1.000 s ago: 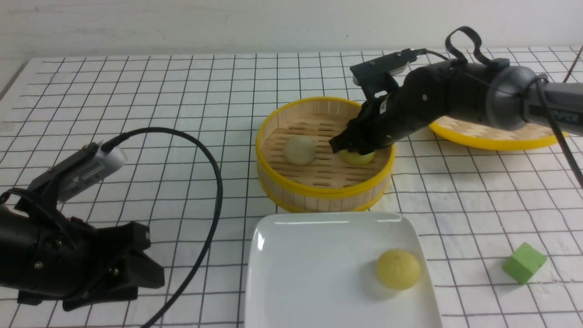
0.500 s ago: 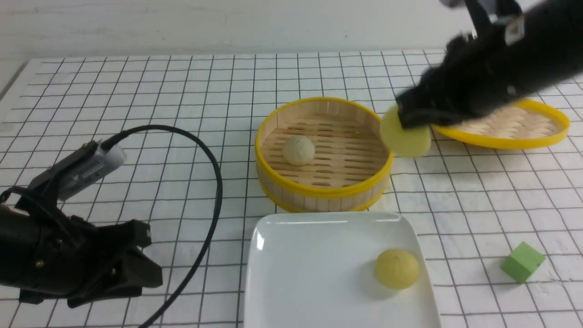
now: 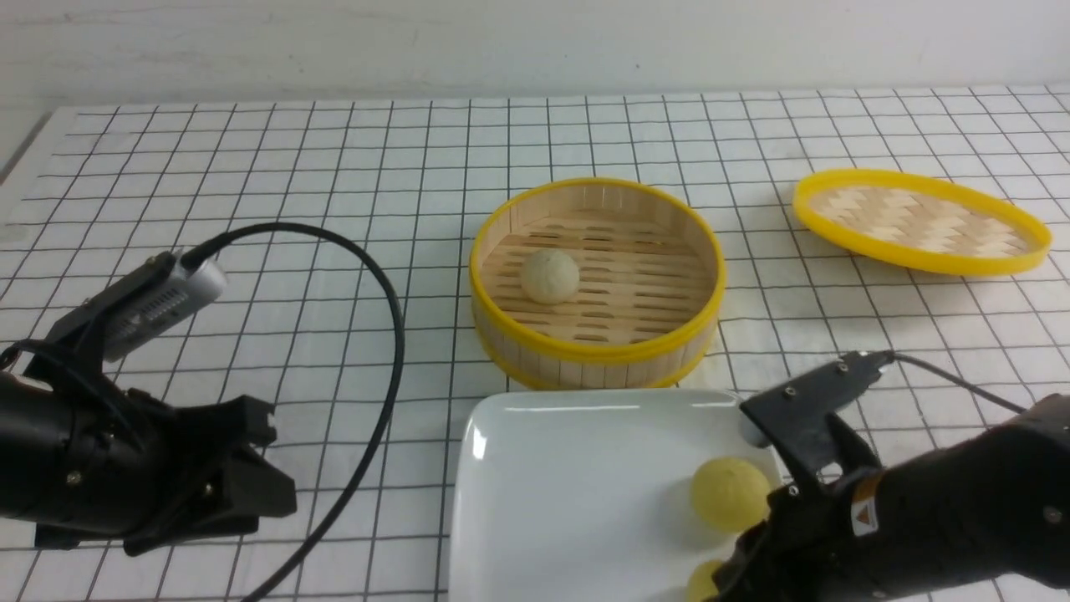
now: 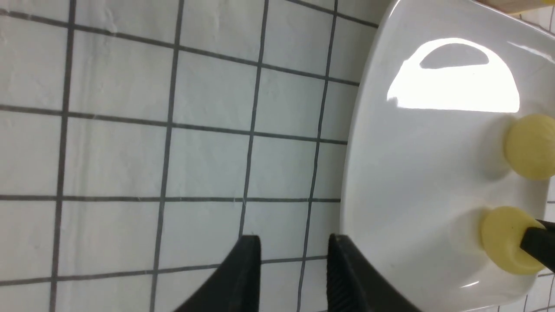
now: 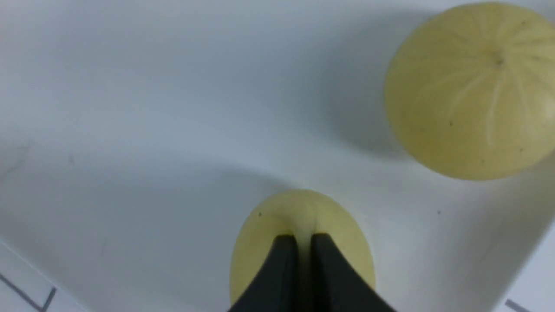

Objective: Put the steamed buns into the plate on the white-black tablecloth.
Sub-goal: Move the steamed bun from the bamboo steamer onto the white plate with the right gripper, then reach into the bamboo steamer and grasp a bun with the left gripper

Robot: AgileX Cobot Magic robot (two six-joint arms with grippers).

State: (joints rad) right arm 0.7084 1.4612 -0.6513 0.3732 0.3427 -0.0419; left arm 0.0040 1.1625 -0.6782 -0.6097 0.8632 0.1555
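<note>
The left gripper (image 4: 292,245) has not moved. Its jaws are spread and empty over the white-black checked tablecloth (image 3: 251,167), with the glossy white square plate (image 3: 568,485) just beside one finger. Ahead of it, the round yellow-rimmed bamboo steamer (image 3: 593,355) now holds only the beige-white steamed bun (image 3: 549,276). The right gripper (image 5: 303,240) has swung down to the plate. It pinches a pale yellow steamed bun (image 5: 299,208), which seems to rest on the plate, with a second yellow bun (image 3: 729,493) just beyond its tips. Once it lets go, one bun is left, ringed by the steamer's wall. The woven yellow-rimmed lid (image 3: 919,221) lies well clear.
</note>
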